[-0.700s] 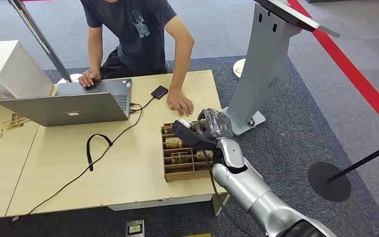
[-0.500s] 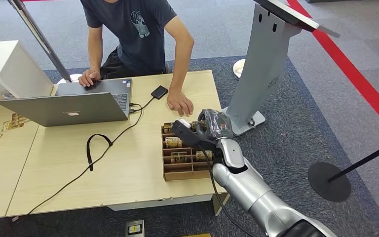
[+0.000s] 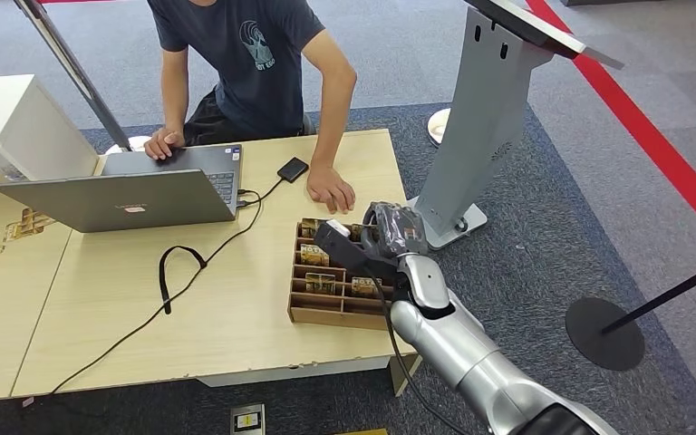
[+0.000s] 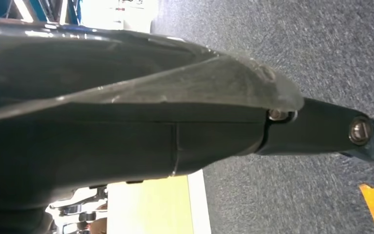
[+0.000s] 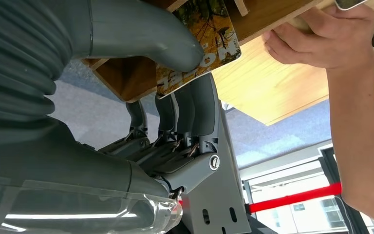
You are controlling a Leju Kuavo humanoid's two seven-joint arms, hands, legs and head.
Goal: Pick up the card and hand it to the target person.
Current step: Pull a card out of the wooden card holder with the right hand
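Right hand (image 3: 397,227) pinching a card (image 5: 202,36) at the tray (image 3: 326,313).
Thumb and fingers (image 5: 195,109) close on the card, at the tray's far right corner; the person's hand (image 3: 331,190) rests on the table (image 3: 236,317) just beyond.

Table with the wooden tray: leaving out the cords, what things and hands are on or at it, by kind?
Laptop: 1
Wooden card tray: 1
Small black device: 1
Person's hands: 2
Robot's right hand, pinching a card: 1
Total: 6
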